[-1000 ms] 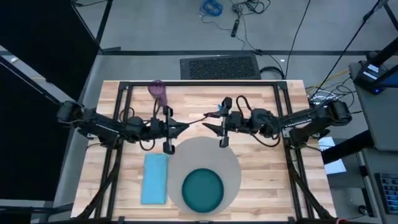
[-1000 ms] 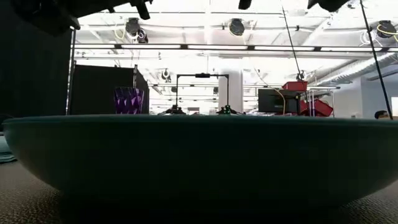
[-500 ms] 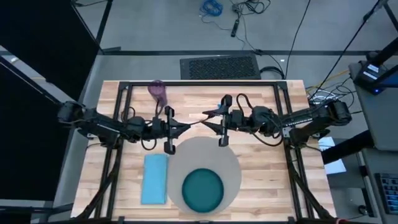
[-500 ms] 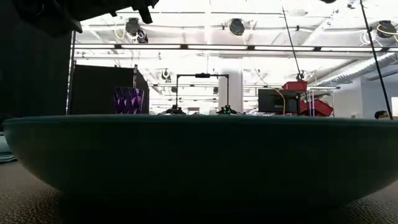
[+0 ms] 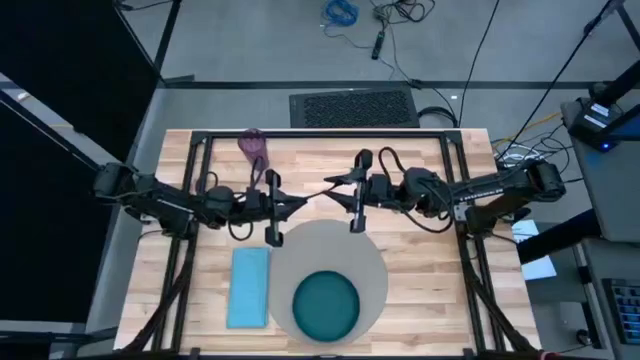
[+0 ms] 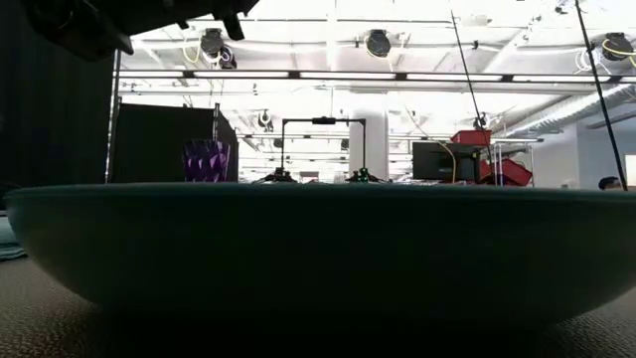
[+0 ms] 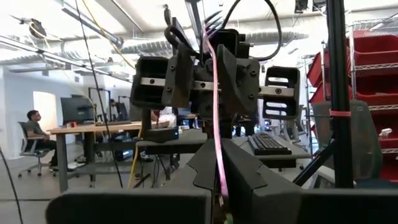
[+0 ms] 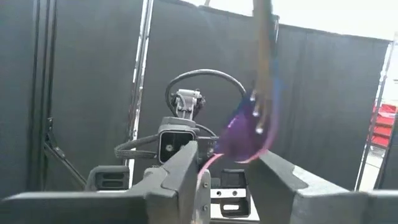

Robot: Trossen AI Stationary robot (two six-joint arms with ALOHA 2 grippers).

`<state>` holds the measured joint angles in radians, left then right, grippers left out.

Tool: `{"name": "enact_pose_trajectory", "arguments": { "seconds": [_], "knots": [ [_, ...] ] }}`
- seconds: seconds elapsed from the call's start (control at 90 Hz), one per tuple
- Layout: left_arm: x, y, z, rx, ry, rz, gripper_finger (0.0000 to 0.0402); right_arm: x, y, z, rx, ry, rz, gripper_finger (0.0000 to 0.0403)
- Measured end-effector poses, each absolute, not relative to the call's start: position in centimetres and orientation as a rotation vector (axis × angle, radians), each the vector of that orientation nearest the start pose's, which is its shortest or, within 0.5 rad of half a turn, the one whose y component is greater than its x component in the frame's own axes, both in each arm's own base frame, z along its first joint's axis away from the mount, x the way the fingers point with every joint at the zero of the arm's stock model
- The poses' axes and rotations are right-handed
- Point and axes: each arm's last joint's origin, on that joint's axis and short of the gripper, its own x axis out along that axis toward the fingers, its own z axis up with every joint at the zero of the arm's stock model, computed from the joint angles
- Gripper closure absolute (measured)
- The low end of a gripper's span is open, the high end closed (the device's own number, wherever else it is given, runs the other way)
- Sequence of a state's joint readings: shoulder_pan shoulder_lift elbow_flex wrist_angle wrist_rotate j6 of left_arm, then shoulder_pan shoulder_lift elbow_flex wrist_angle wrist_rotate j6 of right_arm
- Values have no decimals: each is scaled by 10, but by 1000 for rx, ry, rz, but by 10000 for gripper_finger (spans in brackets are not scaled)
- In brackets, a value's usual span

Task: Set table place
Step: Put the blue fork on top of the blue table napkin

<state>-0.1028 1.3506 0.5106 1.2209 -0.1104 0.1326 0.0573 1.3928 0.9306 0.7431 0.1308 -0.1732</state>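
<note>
On the worktop (image 5: 420,280), nearest the front edge and well below both sets of jaws, the teal bowl (image 5: 325,305) sat on the round mat (image 5: 333,240), with the light-blue napkin (image 5: 249,287) just beside the mat, on the left arm's side. Above the mat's far rim the left gripper (image 5: 296,203) and right gripper (image 5: 335,195) faced each other tip to tip. The left jaws were pressed together on a thin piece of cutlery (image 7: 216,93) that reached across into the right jaws, which we saw spread around it. Beyond the left jaws, well apart, the purple cup (image 5: 254,147) stood near the far edge.
</note>
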Motion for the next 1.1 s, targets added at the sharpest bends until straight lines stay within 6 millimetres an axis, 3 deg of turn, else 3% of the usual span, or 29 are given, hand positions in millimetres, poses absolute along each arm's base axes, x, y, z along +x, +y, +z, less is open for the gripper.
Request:
{"name": "enact_pose_trajectory", "arguments": {
  "seconds": [0.178,0.456,0.733,0.889,1.1],
  "knots": [
    [259,-23,254,91,-369,40,401,313,13,331,-168,-236,-80,390],
    [262,-19,247,106,-297,55,389,313,14,328,-176,-197,-61,402],
    [263,-16,243,112,-253,58,276,315,12,322,-170,-145,-74,403],
    [263,-14,243,104,-249,114,207,318,7,320,-131,-26,-83,402],
    [264,-11,242,74,-229,177,161,320,7,326,-111,57,-70,402]
  ]
}}
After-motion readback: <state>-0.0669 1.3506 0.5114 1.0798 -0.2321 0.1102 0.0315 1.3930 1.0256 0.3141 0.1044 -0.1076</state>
